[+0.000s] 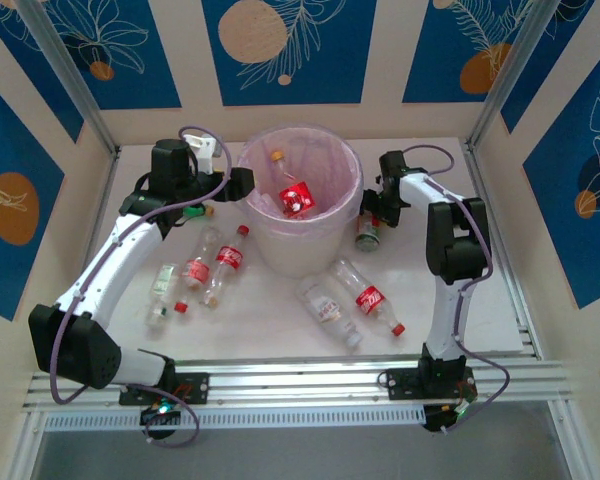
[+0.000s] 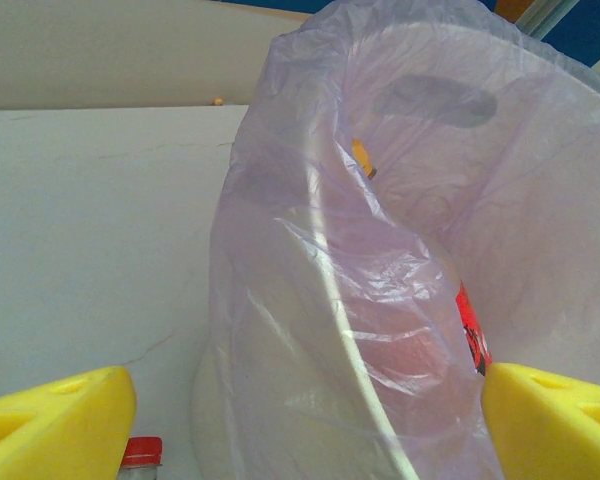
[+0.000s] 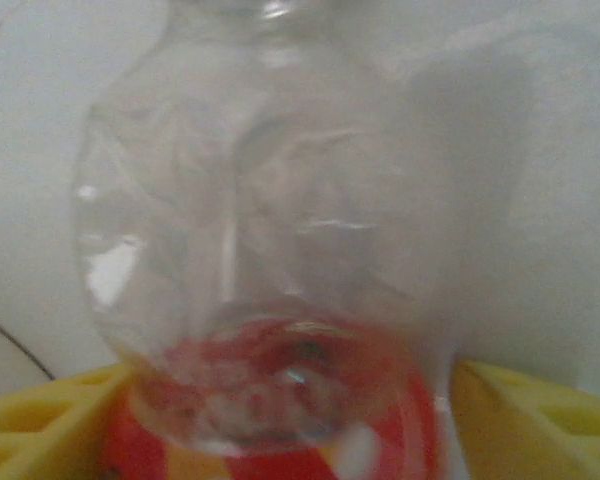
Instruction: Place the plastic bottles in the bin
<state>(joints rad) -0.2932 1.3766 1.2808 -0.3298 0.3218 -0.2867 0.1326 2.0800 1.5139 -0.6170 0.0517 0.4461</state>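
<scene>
Bottles [image 1: 227, 262] lie on the table [image 1: 270, 335] left, right and before the bin [image 1: 285, 250], more inside.

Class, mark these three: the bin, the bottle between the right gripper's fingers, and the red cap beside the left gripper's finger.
bin [image 1: 300, 258]: top external view, on its front wall.
clear bottle [image 3: 260, 230]: right wrist view, on its clear body.
red cap [image 2: 142, 452]: left wrist view, on the cap's side.
</scene>
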